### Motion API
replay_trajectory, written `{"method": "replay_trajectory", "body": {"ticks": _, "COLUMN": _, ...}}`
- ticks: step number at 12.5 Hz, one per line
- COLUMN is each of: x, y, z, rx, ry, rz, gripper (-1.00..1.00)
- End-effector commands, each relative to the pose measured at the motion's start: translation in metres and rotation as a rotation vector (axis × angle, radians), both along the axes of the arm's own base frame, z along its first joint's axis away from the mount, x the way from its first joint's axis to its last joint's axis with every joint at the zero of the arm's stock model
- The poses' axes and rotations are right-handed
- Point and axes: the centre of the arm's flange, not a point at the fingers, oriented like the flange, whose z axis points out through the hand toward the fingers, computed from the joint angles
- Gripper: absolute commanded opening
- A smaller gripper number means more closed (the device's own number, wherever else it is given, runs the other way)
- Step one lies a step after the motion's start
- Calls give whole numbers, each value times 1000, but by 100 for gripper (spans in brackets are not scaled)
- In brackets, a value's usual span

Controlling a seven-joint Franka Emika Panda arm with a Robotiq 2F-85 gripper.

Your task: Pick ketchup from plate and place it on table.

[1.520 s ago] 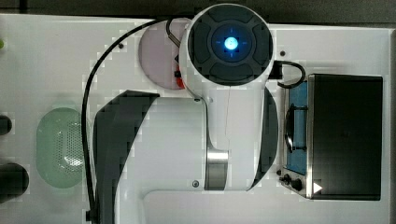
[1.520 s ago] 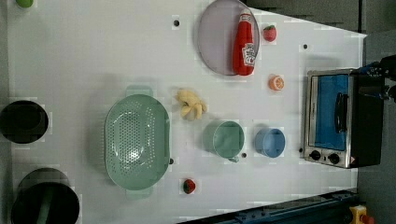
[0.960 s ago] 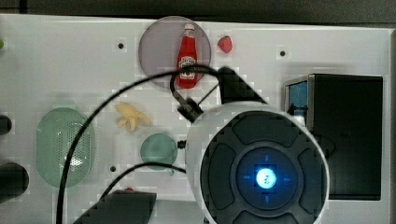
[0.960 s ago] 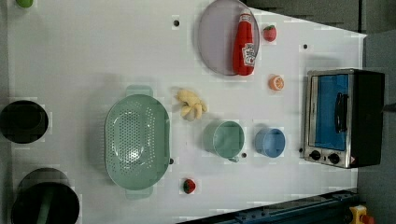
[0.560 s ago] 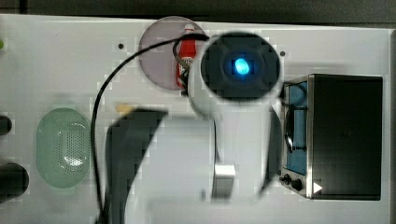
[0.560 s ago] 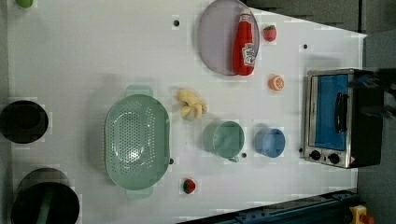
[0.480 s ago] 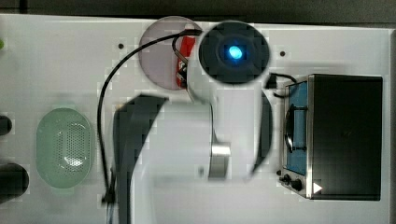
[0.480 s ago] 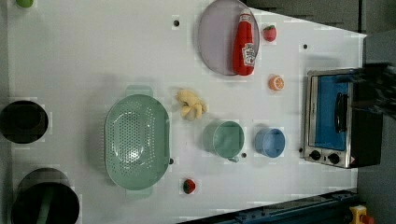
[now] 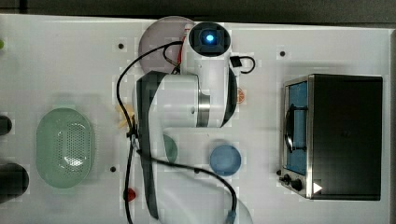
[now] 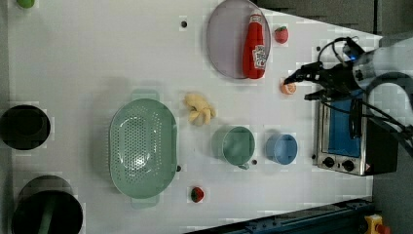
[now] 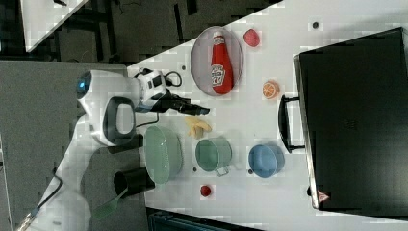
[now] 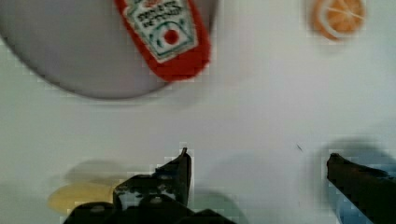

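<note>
The ketchup (image 10: 255, 46), a slim red bottle with a white label, lies on its side on the pale lilac plate (image 10: 225, 44) at the far edge of the white table (image 10: 97, 58). The right view shows the ketchup (image 11: 219, 65) on the plate (image 11: 201, 57) too. My gripper (image 12: 259, 158) is open with nothing between its fingers. It hangs above the table, and the wrist view has the ketchup's (image 12: 166, 37) base end and the plate (image 12: 70, 51) ahead of the fingertips. In the left view the gripper (image 10: 298, 89) is beside the plate's right.
An orange slice (image 10: 288, 88) and a strawberry (image 10: 280, 34) lie near the plate. A toaster oven (image 10: 343, 131) stands at the left view's right. A green cup (image 10: 236, 144), blue bowl (image 10: 281, 147), yellow item (image 10: 199, 109) and green basket (image 10: 141, 146) sit mid-table.
The arm has come down nearly straight toward the table, and in the left view the gripper has come in from the right edge toward the orange slice. The ketchup has not moved.
</note>
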Motion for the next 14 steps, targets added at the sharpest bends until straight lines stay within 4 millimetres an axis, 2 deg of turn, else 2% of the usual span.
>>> {"method": "replay_trajectory", "body": {"ticks": 1, "x": 27, "y": 1, "z": 17, "rx": 34, "ry": -128, "rz": 236, "gripper": 100}}
{"method": "replay_trajectory", "body": {"ticks": 5, "x": 50, "y": 2, "z": -35, "rx": 50, "ry": -114, "rz": 297, "gripper": 100}}
{"method": "replay_trajectory", "body": {"ticks": 9, "x": 77, "y": 4, "z": -73, "rx": 43, "ry": -113, "rz": 377, "gripper": 100}}
{"method": "replay_trajectory", "body": {"ticks": 14, "x": 100, "y": 11, "z": -124, "rx": 49, "ry": -159, "rz": 442, "gripper": 100}}
